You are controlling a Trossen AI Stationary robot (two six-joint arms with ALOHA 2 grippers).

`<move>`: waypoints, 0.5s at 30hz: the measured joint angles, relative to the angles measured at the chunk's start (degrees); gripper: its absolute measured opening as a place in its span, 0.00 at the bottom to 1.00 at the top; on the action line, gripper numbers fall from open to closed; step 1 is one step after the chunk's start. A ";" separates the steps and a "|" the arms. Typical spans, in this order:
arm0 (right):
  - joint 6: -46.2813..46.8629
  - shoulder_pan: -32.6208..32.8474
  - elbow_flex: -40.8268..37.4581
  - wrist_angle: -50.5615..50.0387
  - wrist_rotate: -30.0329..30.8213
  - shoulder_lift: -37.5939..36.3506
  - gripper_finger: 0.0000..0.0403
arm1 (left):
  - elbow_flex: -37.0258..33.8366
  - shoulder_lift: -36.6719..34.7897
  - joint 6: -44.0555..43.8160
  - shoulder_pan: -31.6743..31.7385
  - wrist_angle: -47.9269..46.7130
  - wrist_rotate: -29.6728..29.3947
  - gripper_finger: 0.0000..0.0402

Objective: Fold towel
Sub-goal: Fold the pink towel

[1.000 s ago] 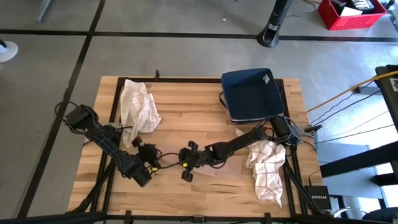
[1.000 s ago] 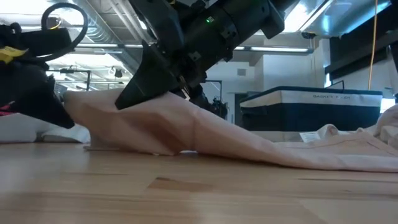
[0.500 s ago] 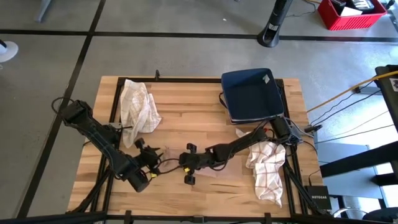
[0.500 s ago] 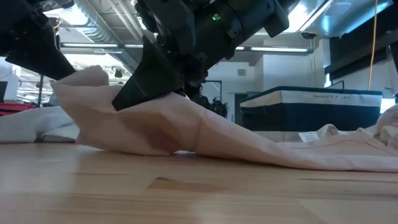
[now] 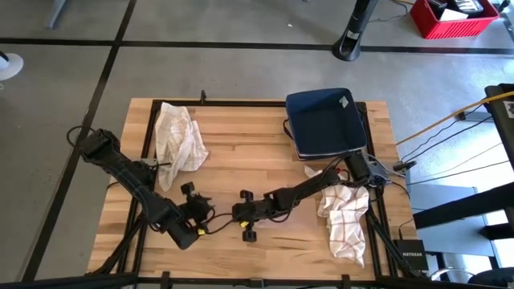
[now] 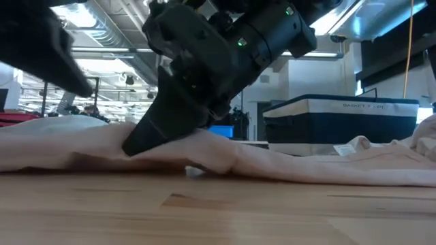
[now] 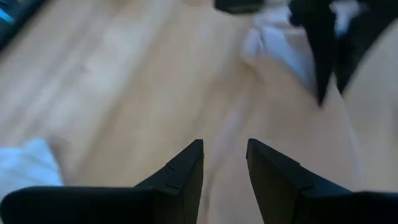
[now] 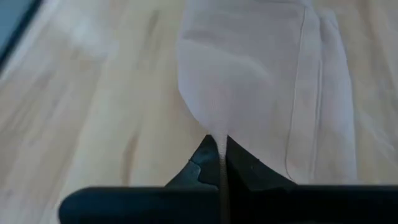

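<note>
The beige towel (image 6: 293, 163) lies low and long across the table, its near part spread under both grippers. My right gripper (image 6: 136, 144) comes down on it near the middle of the table (image 5: 239, 215) and is shut on it. My left gripper (image 7: 224, 162) is open and hangs just above the towel's left part (image 5: 201, 209), touching nothing; in the low view it shows blurred, high at the left (image 6: 61, 54). The towel is hard to tell from the wood in the high view. My right gripper holds the towel by a raised fold (image 8: 221, 140) pinched between its two fingers. It comes slanting down from the table's right side. The fold stands a little above the table (image 6: 146, 139); the rest of the towel lies on the wood, slack.
A white checked cloth (image 5: 181, 132) lies bunched at the table's far left, another (image 5: 345, 213) at its right edge. A dark blue open basket (image 5: 325, 120) sits at the far right corner. Bare wood (image 5: 241, 152) shows between them.
The towel's left end, which stood raised at my left gripper, has dropped and now lies flat on the table. My left gripper is above it and apart from it. My right gripper has moved down and slightly toward the near edge, still shut on its fold.
</note>
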 joint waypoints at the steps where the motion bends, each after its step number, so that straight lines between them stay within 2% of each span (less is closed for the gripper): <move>1: -0.44 0.21 0.00 0.28 -0.72 0.14 0.01 | 0.02 0.00 -1.13 -0.60 0.13 1.58 0.29; 5: -0.76 0.51 0.00 0.60 -2.42 0.74 0.01 | -0.46 0.02 -6.39 -3.03 0.08 6.24 0.29; 10: 4.03 0.45 0.02 0.67 -2.31 1.61 0.03 | -3.00 0.02 -11.46 -5.34 2.18 7.25 0.29; 12: 5.33 0.66 0.04 1.03 -2.79 2.07 0.08 | -4.88 0.02 -13.07 -5.82 4.06 7.61 0.29; 15: 5.16 0.90 0.04 1.50 -4.10 2.07 0.22 | -7.11 0.03 -15.08 -6.19 4.86 10.54 0.29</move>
